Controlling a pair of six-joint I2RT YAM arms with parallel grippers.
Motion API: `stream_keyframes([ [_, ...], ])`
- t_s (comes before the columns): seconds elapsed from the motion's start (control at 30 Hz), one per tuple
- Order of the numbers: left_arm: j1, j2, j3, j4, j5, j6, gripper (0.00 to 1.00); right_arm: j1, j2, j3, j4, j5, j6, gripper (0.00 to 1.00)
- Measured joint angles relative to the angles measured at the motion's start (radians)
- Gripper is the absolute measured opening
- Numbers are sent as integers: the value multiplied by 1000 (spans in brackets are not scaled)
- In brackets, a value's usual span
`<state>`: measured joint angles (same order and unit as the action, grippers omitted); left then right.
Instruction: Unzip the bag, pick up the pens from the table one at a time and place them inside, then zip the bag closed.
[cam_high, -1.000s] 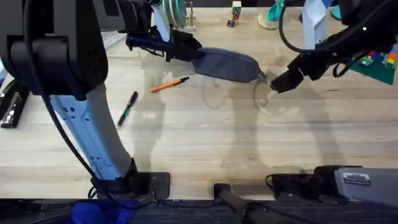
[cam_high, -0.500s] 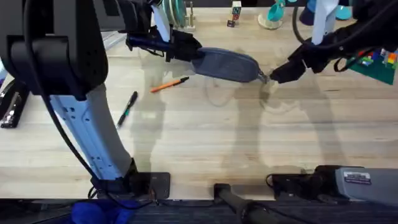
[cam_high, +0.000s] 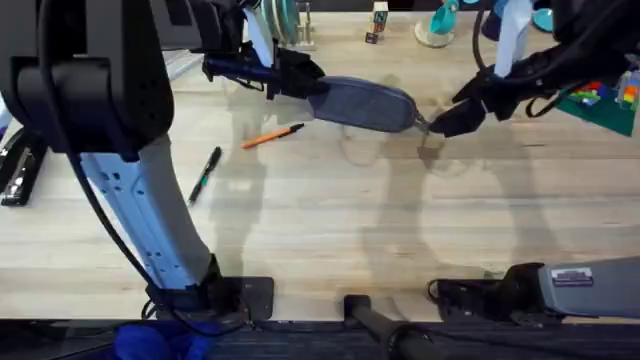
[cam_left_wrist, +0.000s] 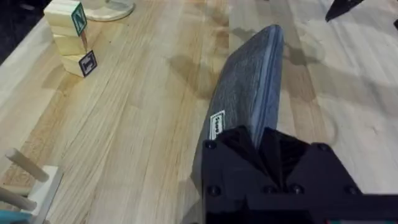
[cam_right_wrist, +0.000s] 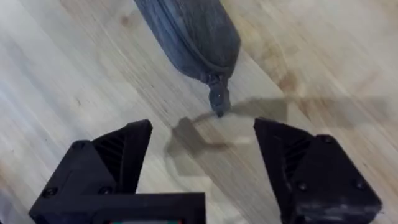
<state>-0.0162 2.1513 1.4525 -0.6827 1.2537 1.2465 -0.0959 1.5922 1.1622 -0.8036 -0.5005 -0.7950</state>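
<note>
Overhead, the left tool (cam_high: 300, 82) clamps one end of the grey-blue bag (cam_high: 365, 104), zipped and held above the desk (cam_high: 330, 220). Opposite, the right tool (cam_right_wrist: 202, 155) hovers with fingers spread around the zipper pull (cam_right_wrist: 218, 98). Nearby lie the orange pen (cam_high: 272, 136) and black pen (cam_high: 205, 174).

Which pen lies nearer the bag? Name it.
The orange pen. It lies on the table just short of the bag, while the black pen lies farther off, toward the left arm's base.
</note>
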Motion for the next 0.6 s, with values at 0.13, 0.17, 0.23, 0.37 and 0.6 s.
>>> stream_keyframes([
  [0.13,0,0,0,2,0,0,40,0,56,0,24,-19,-23,996],
  [0.17,0,0,0,2,0,0,40,0,69,0,35,-26,-26,996],
  [0.23,0,0,0,2,0,0,40,0,92,0,56,-41,-31,996],
  [0.37,0,0,0,2,0,0,40,0,136,0,92,-59,-41,996],
  [0.6,0,0,0,3,0,0,40,0,182,0,121,-70,-47,996],
])
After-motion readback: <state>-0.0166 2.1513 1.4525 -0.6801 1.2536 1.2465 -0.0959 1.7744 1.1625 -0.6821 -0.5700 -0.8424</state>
